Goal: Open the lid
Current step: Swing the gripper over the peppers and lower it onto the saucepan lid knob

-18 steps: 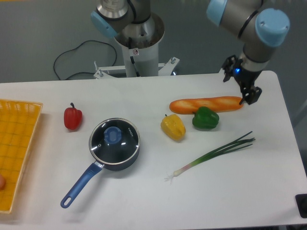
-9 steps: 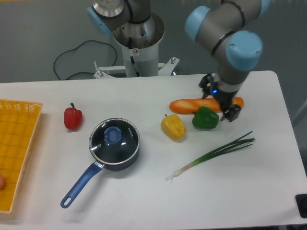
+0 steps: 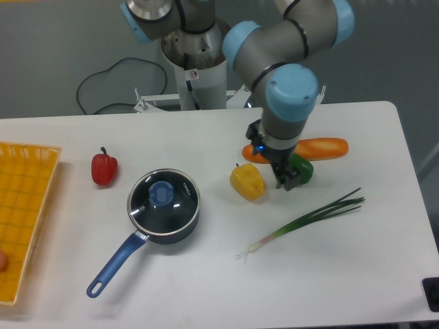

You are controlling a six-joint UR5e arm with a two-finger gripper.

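Note:
The lid [image 3: 164, 198], a round glass disc with a metal rim and a blue centre knob, rests flat on the dark saucepan [image 3: 180, 228], whose long blue handle points to the lower left. My gripper [image 3: 280, 171] hangs over the table's middle right, between the yellow pepper [image 3: 247, 181] and the green pepper [image 3: 302, 168], well to the right of the lid. Its dark fingers point down and look open, holding nothing.
A baguette [image 3: 321, 147] lies behind the gripper, partly covered by the arm. A spring onion [image 3: 309, 218] lies at the front right. A red pepper [image 3: 104, 168] stands left of the saucepan, and a yellow basket [image 3: 27, 192] sits at the left edge.
The arm has swung leftward from the table's right rear edge, across the baguette, to the spot between the two peppers. The lid and saucepan have not moved.

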